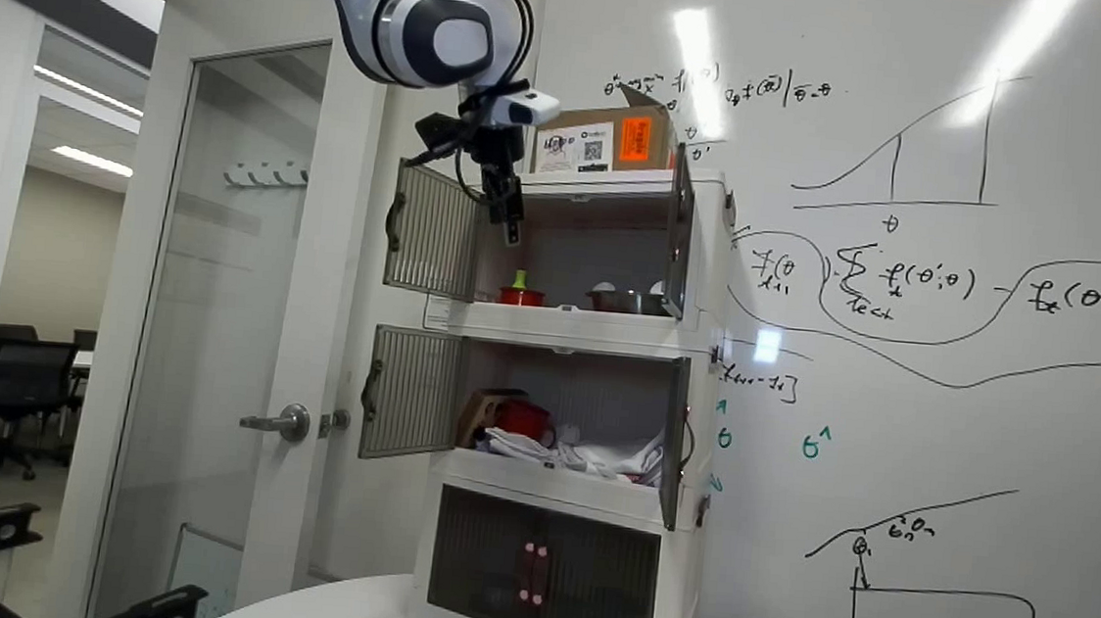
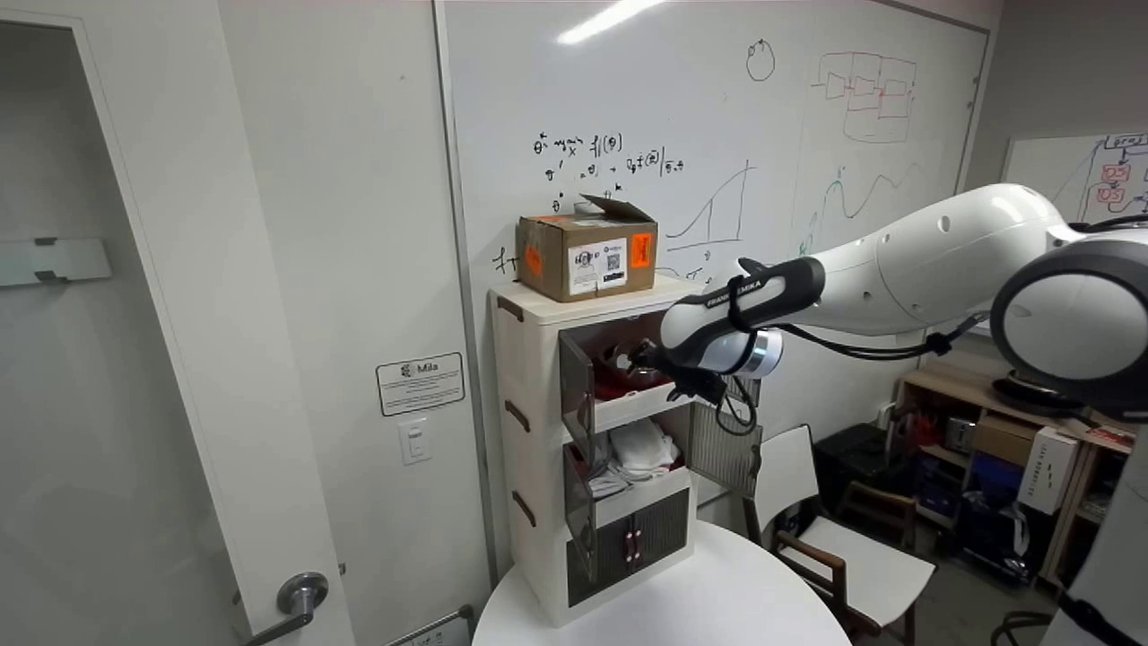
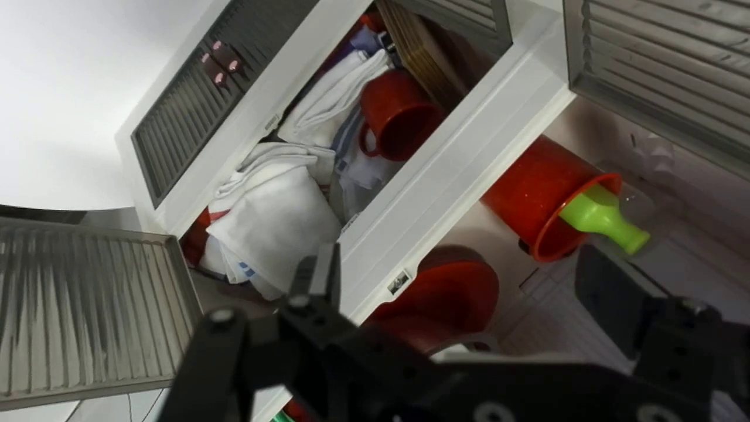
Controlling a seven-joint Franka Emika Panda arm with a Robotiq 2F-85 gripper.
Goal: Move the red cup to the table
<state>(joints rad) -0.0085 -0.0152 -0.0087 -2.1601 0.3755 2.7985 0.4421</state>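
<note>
The red cup (image 3: 521,193) stands upright past the gripper (image 3: 460,278), whose fingers (image 3: 609,299) we see spread wide apart. The cup sits in the top compartment (image 1: 599,254) of the white cabinet (image 1: 618,330), a green bottle-shaped piece (image 3: 603,217) poking out of it. Farther down, in the middle compartment (image 1: 593,391), we see a red mug (image 3: 395,108) beside white cloths (image 3: 284,217). Below, we find the round white table (image 2: 744,592) under the cabinet; behind stands a whiteboard (image 1: 943,438).

The red cup (image 3: 538,189) partly hides a green object (image 3: 602,215); the table (image 2: 726,588) is cropped.
</note>
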